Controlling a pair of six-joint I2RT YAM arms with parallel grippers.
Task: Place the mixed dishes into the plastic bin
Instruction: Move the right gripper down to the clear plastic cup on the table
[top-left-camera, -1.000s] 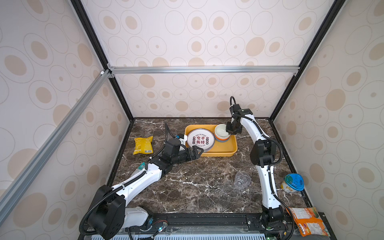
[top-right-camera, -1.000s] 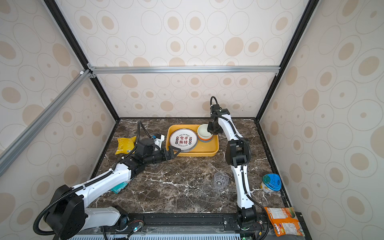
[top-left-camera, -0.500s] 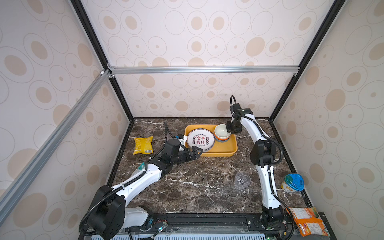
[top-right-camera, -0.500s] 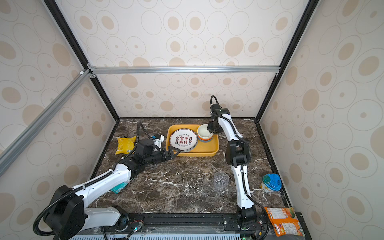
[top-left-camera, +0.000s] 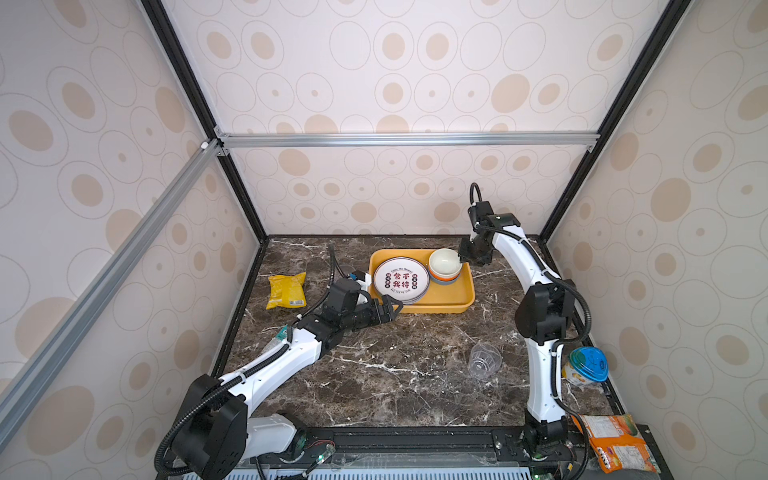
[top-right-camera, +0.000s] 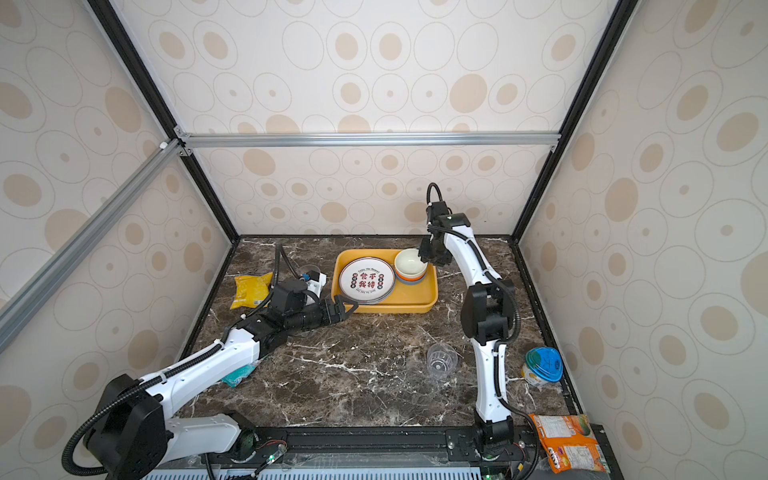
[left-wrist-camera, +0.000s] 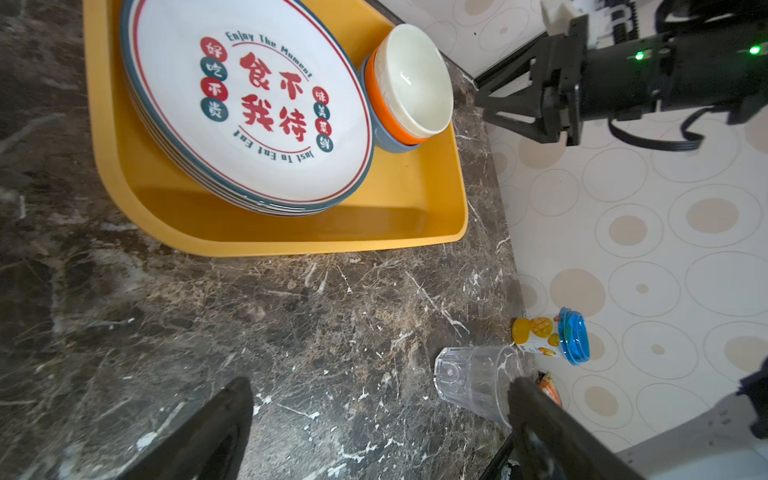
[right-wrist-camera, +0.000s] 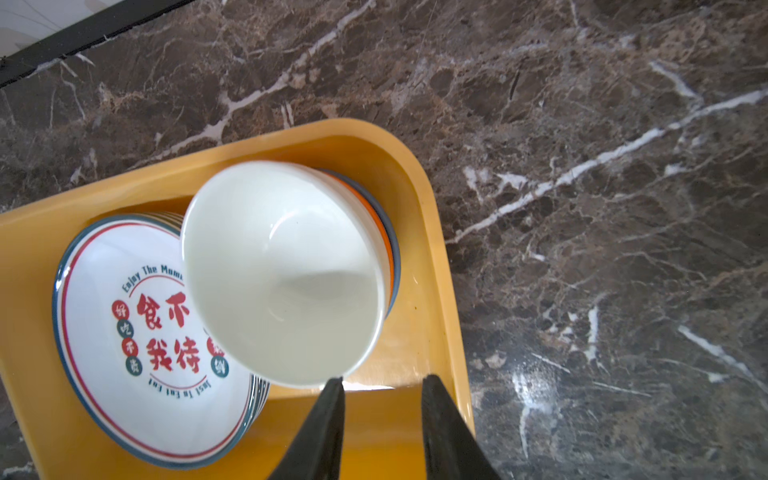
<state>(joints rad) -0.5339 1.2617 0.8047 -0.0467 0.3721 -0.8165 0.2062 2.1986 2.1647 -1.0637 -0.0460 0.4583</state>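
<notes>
White bowl (right-wrist-camera: 282, 270) nested on orange bowl (left-wrist-camera: 380, 116) in bin (right-wrist-camera: 432, 266), mid-frame. Right gripper (right-wrist-camera: 384, 380) parted, fingertips lifted clear of rim. Left gripper (left-wrist-camera: 376, 388) spread, empty. Cup (top-left-camera: 484, 361) lower right, outside bin.

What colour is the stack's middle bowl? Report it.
Orange; the small middle bowl shows best in the left wrist view.
</notes>
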